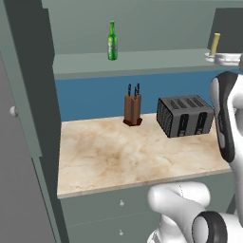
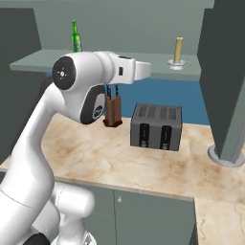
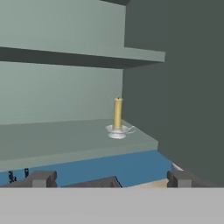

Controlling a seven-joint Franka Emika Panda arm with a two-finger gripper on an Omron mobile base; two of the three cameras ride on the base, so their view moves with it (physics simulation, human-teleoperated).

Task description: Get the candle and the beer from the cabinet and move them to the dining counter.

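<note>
Nothing is yet moved: the short pale-yellow stick candle (image 3: 117, 114) in its small clear dish at twelve o'clock and the slim green glass beer bottle (image 1: 112, 41) are both left on the grey-green wall cabinet (image 3: 65, 135) shelf, while the two-finger gripper (image 3: 111, 178) is held fully spread and empty, well short of the candle.

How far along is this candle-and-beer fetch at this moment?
Done: the cabinet stands open. Neither item has moved out yet: the beer and the candle both stand on its lower shelf, far apart. In hand: the open, empty claw faces the candle from a distance, so that looks like the first pick. Left: grasp and carry both to the dining counter.
</note>
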